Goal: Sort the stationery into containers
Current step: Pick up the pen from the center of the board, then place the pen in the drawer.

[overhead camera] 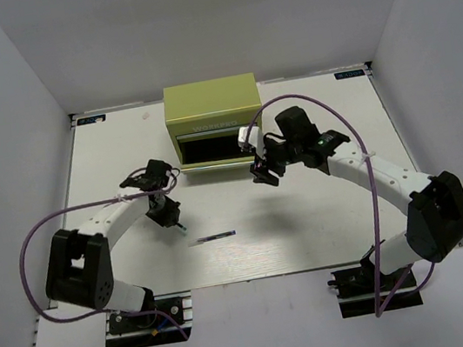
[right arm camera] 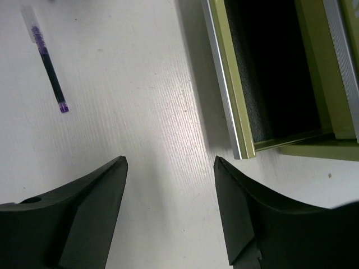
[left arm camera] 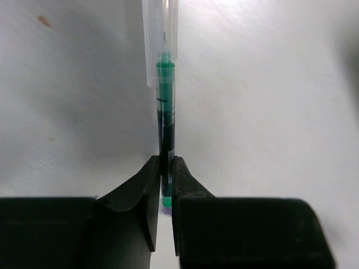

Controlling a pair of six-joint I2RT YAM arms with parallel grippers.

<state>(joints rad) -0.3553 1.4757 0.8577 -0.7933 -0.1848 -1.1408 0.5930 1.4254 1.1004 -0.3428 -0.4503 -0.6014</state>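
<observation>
Left claw [left arm camera: 166, 174]: clamped shut on the green-ink pen [left arm camera: 166, 101], gripping it near its tail end, with the clear-capped tip pointing away from the wrist.
Left claw's place: about 9 o'clock of the table [overhead camera: 326, 211] centre, well short of the chest.
Right claw [right arm camera: 171, 168]: spread wide and holding nothing, hanging just outside the front corner of the drawer.
Chest [overhead camera: 212, 106]: at 12 o'clock on the table, with one drawer [right arm camera: 227, 84] pulled out toward 6 o'clock. The drawer's inside is dark, so I cannot tell what it holds.
Purple-ink pen [overhead camera: 215, 237]: lies loose on the table, toward 6 o'clock of the centre, and nothing touches it.
Done so far: judging by how few pens show, most seem to be put away, though none can be seen inside.
Left to do: drop the held pen into a container, then collect the loose one.
Pouch: not in view.
</observation>
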